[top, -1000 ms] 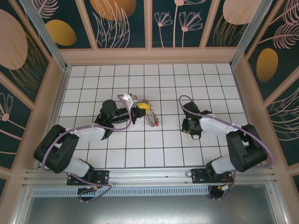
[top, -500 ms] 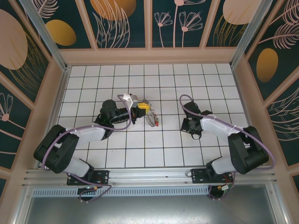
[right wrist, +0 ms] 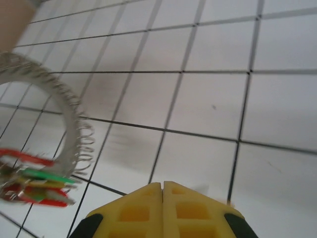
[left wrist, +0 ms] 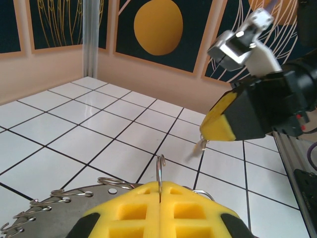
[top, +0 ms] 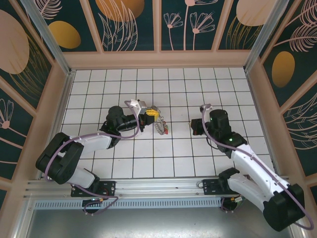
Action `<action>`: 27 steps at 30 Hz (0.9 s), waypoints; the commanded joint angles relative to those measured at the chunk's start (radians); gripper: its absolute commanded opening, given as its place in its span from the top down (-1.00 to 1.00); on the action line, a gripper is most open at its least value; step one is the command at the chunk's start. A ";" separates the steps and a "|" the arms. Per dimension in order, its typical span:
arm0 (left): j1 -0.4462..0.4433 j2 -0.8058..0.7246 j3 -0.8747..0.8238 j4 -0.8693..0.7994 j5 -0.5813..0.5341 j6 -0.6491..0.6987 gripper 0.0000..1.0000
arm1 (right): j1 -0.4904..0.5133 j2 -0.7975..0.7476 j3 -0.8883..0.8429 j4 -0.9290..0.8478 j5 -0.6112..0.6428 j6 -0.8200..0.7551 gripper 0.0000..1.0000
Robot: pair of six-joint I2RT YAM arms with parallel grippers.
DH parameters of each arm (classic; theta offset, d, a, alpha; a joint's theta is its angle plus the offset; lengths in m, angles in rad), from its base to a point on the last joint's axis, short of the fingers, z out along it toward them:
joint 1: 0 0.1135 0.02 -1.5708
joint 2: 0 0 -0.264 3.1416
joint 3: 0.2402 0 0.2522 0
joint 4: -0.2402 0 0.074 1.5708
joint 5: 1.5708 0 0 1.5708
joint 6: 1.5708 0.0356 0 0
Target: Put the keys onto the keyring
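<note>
The keyring is a silvery hoop fringed with small wire loops, held up left of centre. My left gripper is shut on one of its loops, which stands up between the yellow fingers. Red and green keys hang at the hoop's lower end. My right gripper is shut and held a tile to the right of the hoop. In the left wrist view a small pale key dangles from its yellow tips. The right wrist view has the hoop at its left.
White tiled floor with peach-framed dark green walls on three sides and a metal rail along the near edge. Open tiles lie behind and in front of both grippers.
The right gripper has closed fully and its arm has swung into a new pose, its elbow dropping toward the near right. The left arm and the hoop have stayed put.
</note>
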 commanded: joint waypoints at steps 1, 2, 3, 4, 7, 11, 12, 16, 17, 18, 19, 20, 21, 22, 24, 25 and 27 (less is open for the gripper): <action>-0.005 0.000 0.043 0.039 0.022 0.017 1.00 | 0.002 -0.058 -0.050 0.159 -0.134 -0.189 1.00; -0.005 0.001 0.045 0.039 0.025 0.017 1.00 | 0.001 -0.073 -0.066 0.184 -0.154 -0.211 1.00; -0.005 0.002 0.045 0.040 0.026 0.017 1.00 | 0.002 -0.084 -0.080 0.208 -0.177 -0.230 1.00; -0.005 0.003 0.045 0.040 0.029 0.017 1.00 | 0.001 -0.094 -0.095 0.228 -0.212 -0.259 1.00; -0.005 0.003 0.045 0.038 0.044 0.016 1.00 | 0.002 -0.099 -0.116 0.269 -0.359 -0.360 1.00; -0.005 0.005 0.046 0.022 0.078 0.026 1.00 | 0.000 -0.072 -0.105 0.280 -0.387 -0.401 1.00; -0.005 0.007 0.047 0.015 0.086 0.029 1.00 | -0.001 -0.067 -0.104 0.285 -0.404 -0.414 1.00; -0.007 0.019 0.057 -0.023 0.124 0.047 1.00 | -0.005 -0.059 -0.110 0.337 -0.489 -0.448 1.00; -0.007 0.020 0.059 -0.031 0.133 0.051 1.00 | -0.007 -0.056 -0.113 0.350 -0.505 -0.450 1.00; -0.007 0.020 0.060 -0.036 0.138 0.053 1.00 | -0.010 -0.053 -0.113 0.359 -0.529 -0.453 1.00; -0.008 0.022 0.062 -0.040 0.143 0.055 1.00 | -0.015 -0.050 -0.113 0.371 -0.557 -0.457 1.00; -0.008 0.023 0.062 -0.043 0.149 0.058 1.00 | -0.020 -0.047 -0.113 0.385 -0.589 -0.459 1.00; -0.008 0.023 0.063 -0.045 0.152 0.059 1.00 | -0.026 -0.045 -0.116 0.400 -0.613 -0.457 1.00; -0.009 0.024 0.065 -0.047 0.158 0.061 1.00 | -0.032 -0.044 -0.121 0.420 -0.639 -0.455 1.00; -0.011 0.026 0.066 -0.056 0.169 0.065 1.00 | -0.049 -0.042 -0.129 0.455 -0.696 -0.452 1.00; -0.012 0.026 0.066 -0.060 0.176 0.067 1.00 | -0.058 -0.040 -0.130 0.465 -0.725 -0.455 1.00; -0.015 0.026 0.066 -0.068 0.180 0.072 1.00 | -0.072 -0.032 -0.128 0.471 -0.745 -0.458 1.00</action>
